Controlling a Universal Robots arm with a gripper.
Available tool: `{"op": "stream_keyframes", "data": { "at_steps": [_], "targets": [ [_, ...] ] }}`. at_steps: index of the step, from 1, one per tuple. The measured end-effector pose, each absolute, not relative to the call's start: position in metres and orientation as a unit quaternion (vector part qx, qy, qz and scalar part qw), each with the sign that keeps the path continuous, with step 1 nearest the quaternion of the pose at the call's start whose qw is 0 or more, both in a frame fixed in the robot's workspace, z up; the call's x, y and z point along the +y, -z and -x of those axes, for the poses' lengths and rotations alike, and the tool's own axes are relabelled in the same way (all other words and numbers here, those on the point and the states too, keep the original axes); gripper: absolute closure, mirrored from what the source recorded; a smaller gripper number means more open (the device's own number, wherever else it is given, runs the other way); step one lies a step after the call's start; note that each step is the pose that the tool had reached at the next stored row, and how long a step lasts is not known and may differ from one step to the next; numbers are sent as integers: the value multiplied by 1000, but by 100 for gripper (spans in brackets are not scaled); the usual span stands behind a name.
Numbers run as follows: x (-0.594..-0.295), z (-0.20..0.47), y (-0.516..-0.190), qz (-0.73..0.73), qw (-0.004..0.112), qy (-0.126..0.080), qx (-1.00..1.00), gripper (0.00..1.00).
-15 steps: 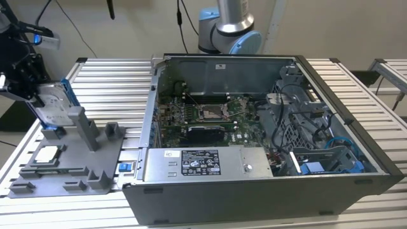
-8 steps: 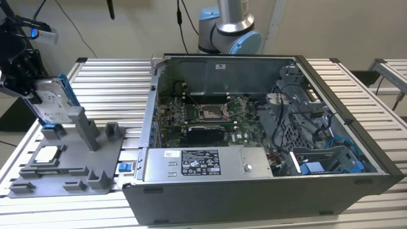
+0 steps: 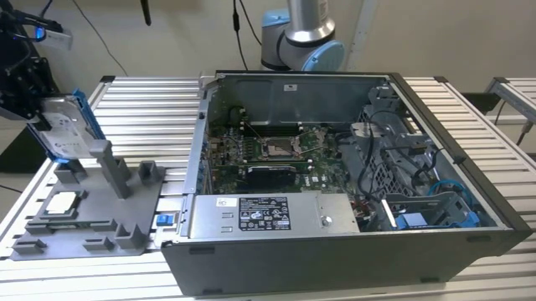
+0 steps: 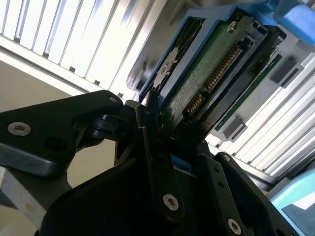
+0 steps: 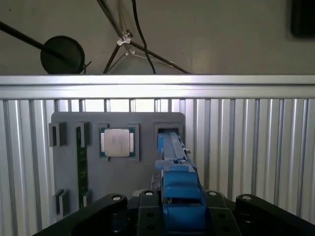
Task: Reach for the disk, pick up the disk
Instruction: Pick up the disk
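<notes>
One gripper (image 5: 178,199) pinches the disk (image 3: 60,128) across its broad faces near one end; judged rigid, dense, slick-skinned, shock-sensitive; a firm, square hold suits.

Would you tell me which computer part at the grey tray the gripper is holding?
The disk, silver with a blue frame, stands on edge in the gripper; the square processor chip lies flat in the grey tray, untouched.
</notes>
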State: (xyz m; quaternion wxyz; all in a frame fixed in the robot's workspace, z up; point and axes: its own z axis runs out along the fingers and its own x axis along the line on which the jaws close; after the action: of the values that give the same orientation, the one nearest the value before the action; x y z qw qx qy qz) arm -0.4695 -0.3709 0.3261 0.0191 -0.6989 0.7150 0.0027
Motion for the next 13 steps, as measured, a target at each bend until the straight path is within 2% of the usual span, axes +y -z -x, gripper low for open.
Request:
{"op": "stream_keyframes", "data": {
  "at_steps": [13],
  "targets": [
    [-370, 471, -336, 698, 21, 0, 716, 100]
  ]
}}
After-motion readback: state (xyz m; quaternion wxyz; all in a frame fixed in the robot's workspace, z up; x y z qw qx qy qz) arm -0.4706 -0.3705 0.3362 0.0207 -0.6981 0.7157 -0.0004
